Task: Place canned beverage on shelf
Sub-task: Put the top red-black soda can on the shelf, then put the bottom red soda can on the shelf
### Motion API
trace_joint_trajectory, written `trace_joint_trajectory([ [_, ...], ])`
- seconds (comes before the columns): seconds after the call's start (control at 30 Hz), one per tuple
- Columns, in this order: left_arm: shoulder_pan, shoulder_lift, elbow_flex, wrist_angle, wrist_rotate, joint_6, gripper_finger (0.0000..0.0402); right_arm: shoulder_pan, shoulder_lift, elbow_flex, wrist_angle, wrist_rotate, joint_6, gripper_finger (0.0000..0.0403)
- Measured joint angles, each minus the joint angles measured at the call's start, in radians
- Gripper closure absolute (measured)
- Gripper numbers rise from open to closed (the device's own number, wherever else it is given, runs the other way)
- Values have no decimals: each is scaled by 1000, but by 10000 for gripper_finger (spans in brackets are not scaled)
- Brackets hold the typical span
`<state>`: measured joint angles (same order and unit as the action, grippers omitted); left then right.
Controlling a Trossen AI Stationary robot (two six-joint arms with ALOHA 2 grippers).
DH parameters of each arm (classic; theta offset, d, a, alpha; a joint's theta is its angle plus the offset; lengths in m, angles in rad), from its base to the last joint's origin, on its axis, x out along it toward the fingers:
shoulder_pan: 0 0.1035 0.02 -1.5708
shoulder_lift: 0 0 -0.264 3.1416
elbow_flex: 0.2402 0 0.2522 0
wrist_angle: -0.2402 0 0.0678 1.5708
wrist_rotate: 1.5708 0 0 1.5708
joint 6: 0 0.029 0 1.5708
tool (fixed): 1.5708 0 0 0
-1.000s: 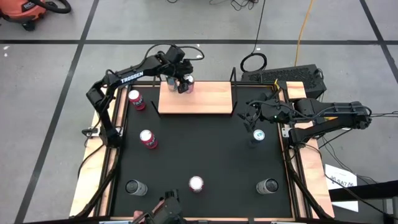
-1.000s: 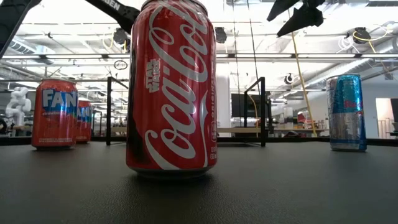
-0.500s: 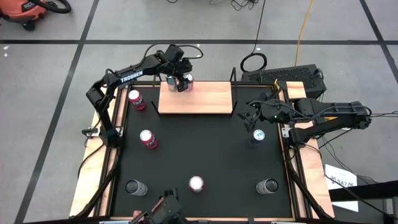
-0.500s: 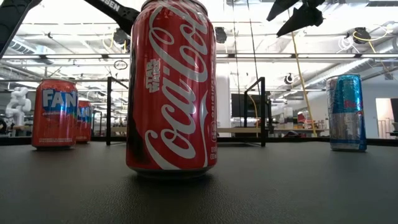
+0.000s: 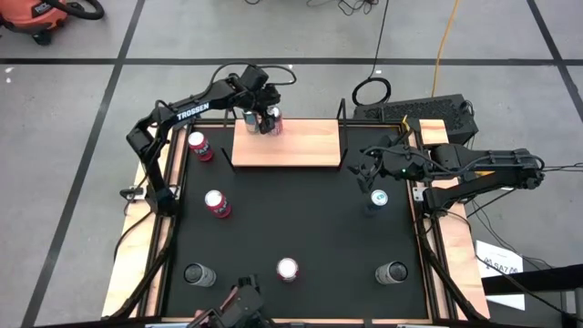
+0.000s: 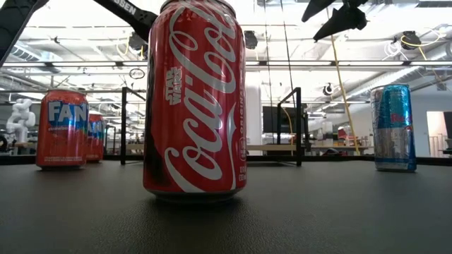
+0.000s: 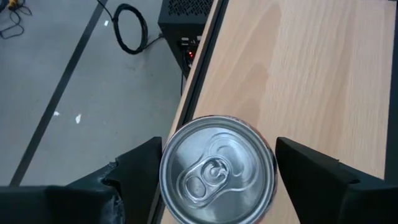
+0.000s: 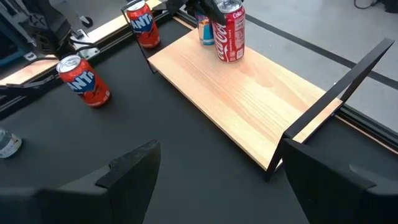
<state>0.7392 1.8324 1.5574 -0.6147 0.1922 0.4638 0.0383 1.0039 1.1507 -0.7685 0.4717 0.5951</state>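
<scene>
Your left tool (image 5: 265,119) stands open around the upright red cola can with silver top (image 8: 231,32), which rests left of the middle at the back edge of the light-wood shelf with black rods (image 5: 305,146), so you retreat straight upward.

A light-wood shelf (image 8: 249,99) is seen on the black table (image 8: 155,168), with a red cola can (image 8: 229,32) upright near one end and a blue can (image 8: 206,28) just behind it; two orange soda cans (image 8: 84,79) (image 8: 143,23) are stood on the table beside the shelf. The right gripper (image 8: 217,180) is held spread above the table, its dark fingers (image 8: 134,165) well apart.
</scene>
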Motion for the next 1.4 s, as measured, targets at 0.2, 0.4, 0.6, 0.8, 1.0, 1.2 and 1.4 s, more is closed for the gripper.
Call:
trace_joint_trajectory([
  [0.2,1,-34,-1,8,-4,-11,80,0,0,0,1,0,14,83],
  [0.4,1,-106,19,26,-58,-15,76,0,0,0,1,0,15,83],
  [0.6,-50,-219,124,-78,-97,-43,76,0,1,0,16,2,21,83],
  [0.8,-163,-340,166,-303,-104,-187,77,-12,1,0,69,3,6,83],
  [1.0,-307,-448,139,-526,-104,-471,77,-19,1,0,128,1,-32,83],
  [1.2,-471,-539,41,-626,-259,-717,77,-19,1,0,189,0,-93,83],
  [1.4,-601,-611,-95,-649,-313,-1048,77,-19,3,0,196,-37,-91,83],
])
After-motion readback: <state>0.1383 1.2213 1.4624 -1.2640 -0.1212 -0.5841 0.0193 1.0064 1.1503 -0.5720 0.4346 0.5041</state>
